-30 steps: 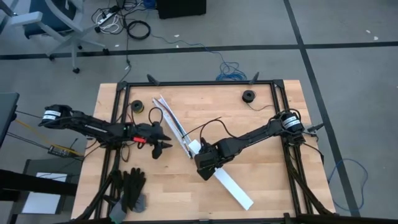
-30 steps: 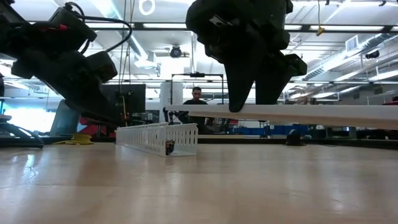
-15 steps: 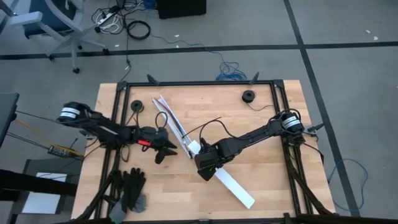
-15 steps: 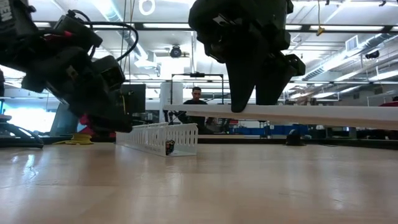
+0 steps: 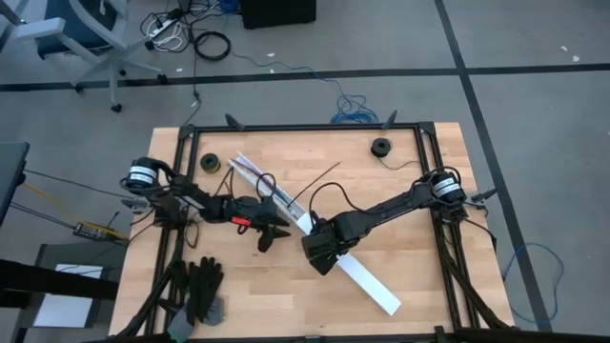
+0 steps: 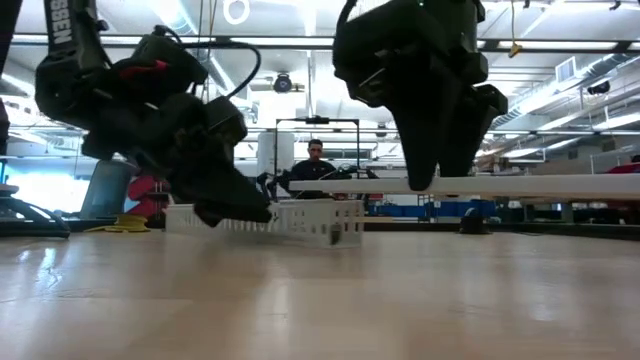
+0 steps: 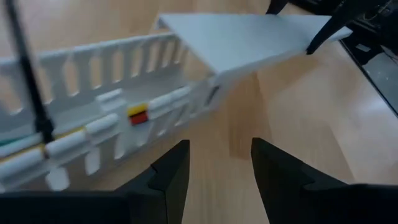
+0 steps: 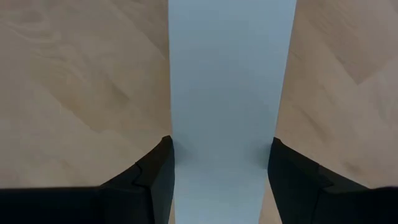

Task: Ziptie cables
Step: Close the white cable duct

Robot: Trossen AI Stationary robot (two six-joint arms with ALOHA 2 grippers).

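Wooden desk (image 5: 410, 200) takes up the middle of the room, black frame rails round its edges. Right arm reaches in from the right side; right hand (image 5: 322, 250) is clenched across a long flat white strip (image 5: 367, 283), one finger on each long edge, strip held level off the desk in the low view and running out past the hand both ways. Right wrist view: both fingers (image 8: 149, 180) press the strip's sides.

Left arm comes in from the other side, left hand (image 5: 272, 232) just beside the right hand, low over the desk, fingers apart and grasping nothing; bare wood shows between them in the left wrist view. Just ahead of that hand sits the white slotted channel (image 7: 118, 118), its near end under the tip of the flat strip.

Cables (image 7: 74, 140) lie inside the channel, right in front of the left hand: white sleeved ends, one with a yellow and red band, plus a thin black line crossing the channel wall.

In front of the left arm, near the desk's front edge, a pair of black gloves (image 5: 198, 289). Small dark spool (image 5: 382, 147) at the far edge beyond the right hand, another (image 5: 210, 163) beyond the left. A person (image 6: 316, 160) sits far back in the room.
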